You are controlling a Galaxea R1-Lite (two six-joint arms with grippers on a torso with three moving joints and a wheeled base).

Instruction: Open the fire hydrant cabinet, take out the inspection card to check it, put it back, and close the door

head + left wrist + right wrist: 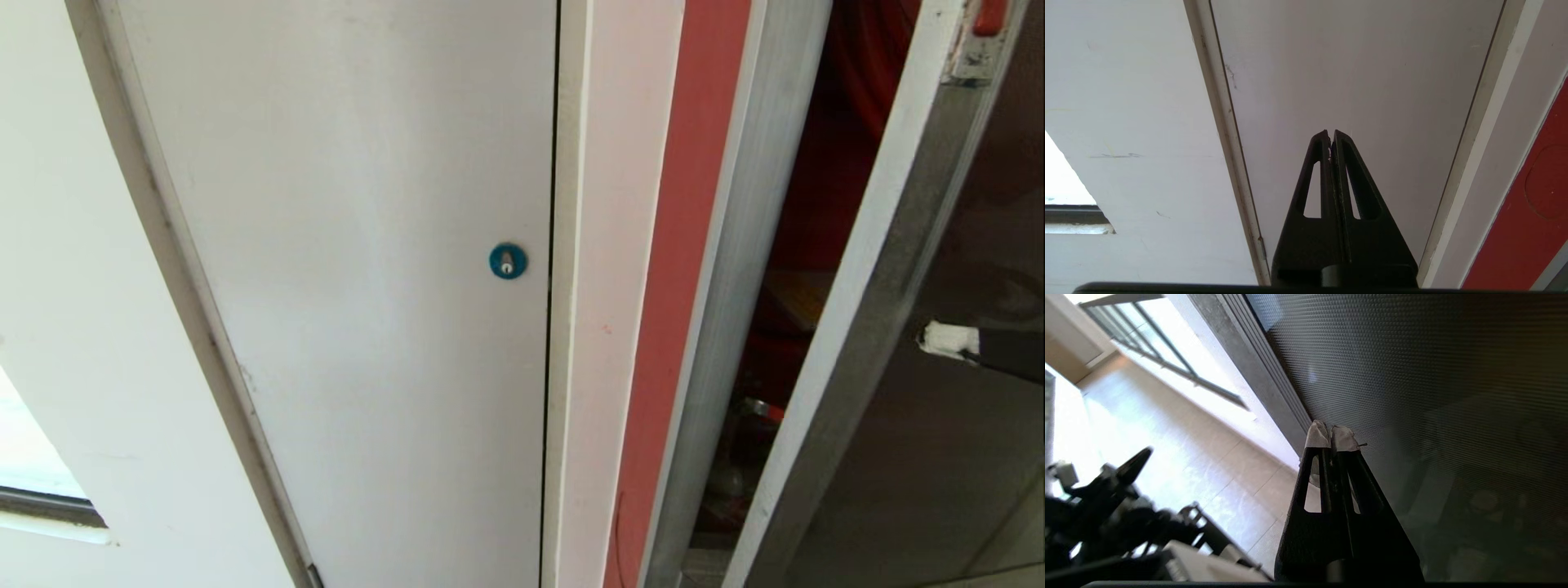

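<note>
With its white-taped fingers [1345, 437] pressed together on nothing, the right gripper [947, 340] rests its tip against the dark glass of the door [947, 457], near the aluminium frame edge. That door stands partly ajar, so I'd judge the step is swinging it, and whether open or shut I can't say. A steady push close to the free edge, square to the glass, should keep the tips from skidding. Beyond the gap, the fire hydrant cabinet [739, 269] shows red inside; no inspection card is visible. Off to the left, the left gripper [1332, 136] hangs clenched and empty before the white door [343, 245].
</note>
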